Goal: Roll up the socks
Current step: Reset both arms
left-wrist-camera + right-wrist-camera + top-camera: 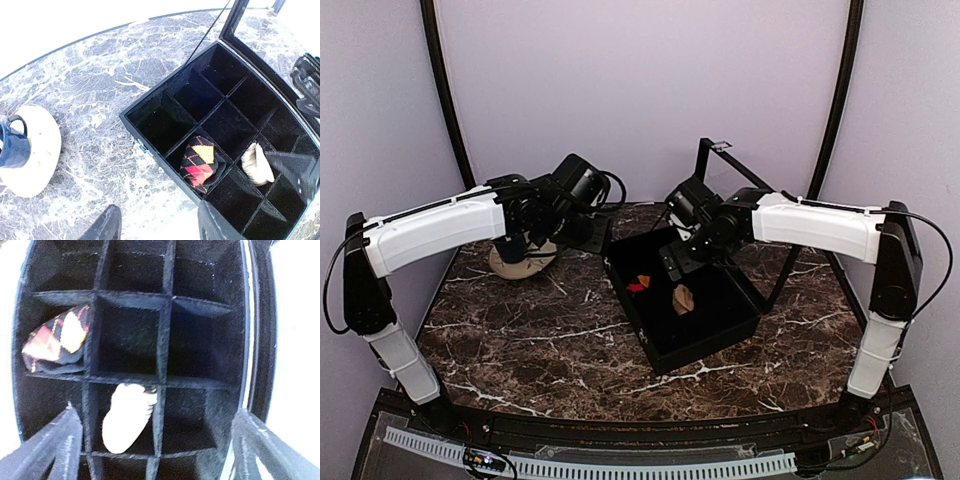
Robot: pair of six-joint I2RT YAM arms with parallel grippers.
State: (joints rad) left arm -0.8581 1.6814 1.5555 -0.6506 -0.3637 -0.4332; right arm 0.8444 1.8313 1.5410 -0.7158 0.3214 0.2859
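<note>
Standing by, I am seeing both socks lying bundled inside the black divided box (pixel 660 355), which is sitting open on the marble surface (pixel 520 330), right of centre. The argyle sock (pixel 200 162) is filling a compartment along the box's left side. The tan sock (pixel 256 164) is leaning in the compartment diagonally to its right.

The right tool (pixel 155 410) is hanging over the box with its fingers spread wide and gripping nothing, the tan sock almost beneath it. The left tool (pixel 157 207) is partly open and empty, hovering over the surface left of the box, near a cream dish (pixel 35 155) carrying a blue mug (pixel 12 147).

Both socks are looking light, soft and squashy, so I am expecting them to sag and unroll if pinched at an edge. Taking each across its thick middle is seeming safest. How tightly they are rolled I cannot quite tell, the black compartments swallowing the detail.
</note>
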